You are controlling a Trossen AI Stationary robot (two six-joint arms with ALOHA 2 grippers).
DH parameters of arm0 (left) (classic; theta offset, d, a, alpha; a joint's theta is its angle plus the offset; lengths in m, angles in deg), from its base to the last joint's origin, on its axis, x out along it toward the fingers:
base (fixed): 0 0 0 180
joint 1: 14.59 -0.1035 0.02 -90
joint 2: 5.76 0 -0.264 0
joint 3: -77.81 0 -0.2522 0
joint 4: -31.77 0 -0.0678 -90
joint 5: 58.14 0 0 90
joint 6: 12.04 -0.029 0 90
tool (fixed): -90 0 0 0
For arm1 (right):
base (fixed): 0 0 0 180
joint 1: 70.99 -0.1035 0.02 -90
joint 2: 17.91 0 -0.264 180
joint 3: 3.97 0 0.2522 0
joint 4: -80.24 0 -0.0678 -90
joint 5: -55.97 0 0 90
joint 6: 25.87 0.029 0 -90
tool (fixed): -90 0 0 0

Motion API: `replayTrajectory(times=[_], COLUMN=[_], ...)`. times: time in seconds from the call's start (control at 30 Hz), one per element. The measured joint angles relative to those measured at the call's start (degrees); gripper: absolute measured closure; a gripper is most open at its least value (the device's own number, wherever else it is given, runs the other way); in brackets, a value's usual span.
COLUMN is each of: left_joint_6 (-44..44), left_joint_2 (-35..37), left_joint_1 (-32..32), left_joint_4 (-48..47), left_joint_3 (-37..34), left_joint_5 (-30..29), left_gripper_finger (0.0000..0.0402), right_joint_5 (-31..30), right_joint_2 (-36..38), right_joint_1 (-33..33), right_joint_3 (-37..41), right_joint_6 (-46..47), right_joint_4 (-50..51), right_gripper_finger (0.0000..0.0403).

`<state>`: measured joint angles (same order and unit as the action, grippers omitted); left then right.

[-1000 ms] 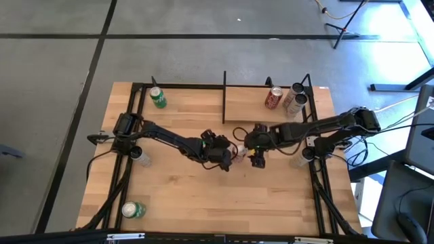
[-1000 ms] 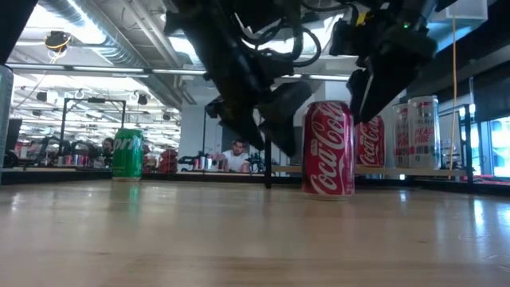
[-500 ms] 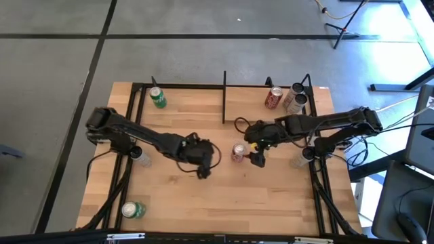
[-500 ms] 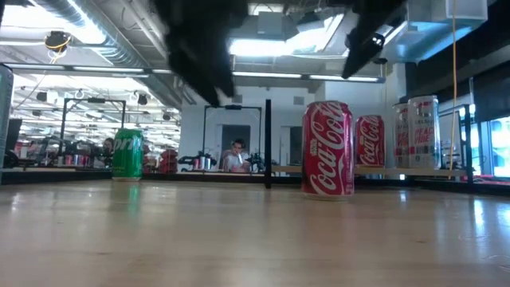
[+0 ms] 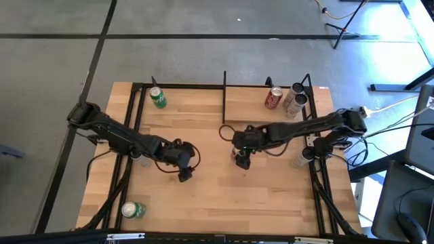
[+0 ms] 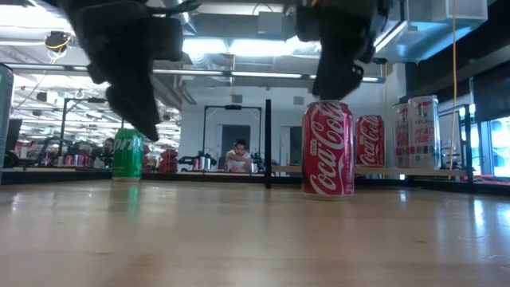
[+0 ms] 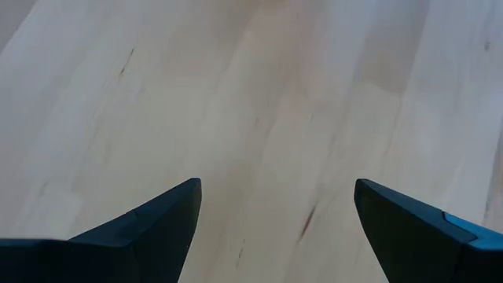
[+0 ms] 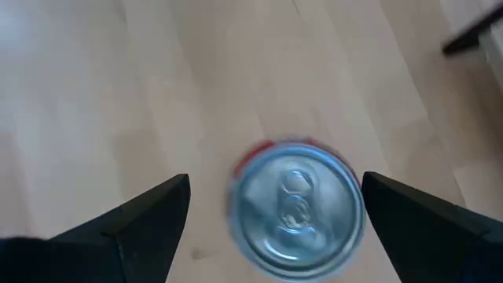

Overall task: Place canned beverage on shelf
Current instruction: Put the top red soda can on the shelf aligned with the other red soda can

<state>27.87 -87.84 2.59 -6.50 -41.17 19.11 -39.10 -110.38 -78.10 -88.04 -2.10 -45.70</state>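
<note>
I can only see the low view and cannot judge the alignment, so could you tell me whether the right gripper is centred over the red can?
Observer: Yes. The right wrist view looks down on the red can, its top between the open right gripper.
Operator: And the left gripper?
Observer: The left gripper is open over bare tabletop.
Operator: Any cans I'm missing?
Observer: A green can sits at the table corner at the high view's bottom left.
</note>
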Motion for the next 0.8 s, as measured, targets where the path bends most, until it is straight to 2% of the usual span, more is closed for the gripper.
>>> replayTrajectory(times=[0.23, 0.3, 0.43, 0.63, 0.8], left_joint_6=[-4.50, -4.50, -4.49, -7.83, -9.03], left_joint_2=[0.00, 0.00, 0.02, 3.26, 8.27], left_joint_1=[0.99, 0.88, 0.59, 0.79, -0.17], left_joint_4=[0.87, 0.91, 1.12, 0.69, 0.05], left_joint_3=[-0.03, -0.03, -0.03, 0.19, 0.26], left_joint_5=[0.22, 0.24, 0.52, 0.89, -0.02], left_gripper_finger=[0.0070, 0.0070, 0.0070, 0.0070, 0.0070], right_joint_5=[-2.27, -1.73, -1.27, -1.39, -1.22], right_joint_2=[-3.44, -3.98, -4.02, -1.25, 4.16], right_joint_1=[0.00, 0.00, 0.00, 0.09, 2.30], right_joint_3=[0.00, -0.04, -0.04, -0.04, -4.40], right_joint_6=[0.02, -0.30, -1.26, -0.83, -3.68], right_joint_4=[1.25, 1.11, 1.29, 2.72, 12.64], right_gripper_finger=[0.0041, 0.0060, 0.0130, 0.0134, 0.0134])
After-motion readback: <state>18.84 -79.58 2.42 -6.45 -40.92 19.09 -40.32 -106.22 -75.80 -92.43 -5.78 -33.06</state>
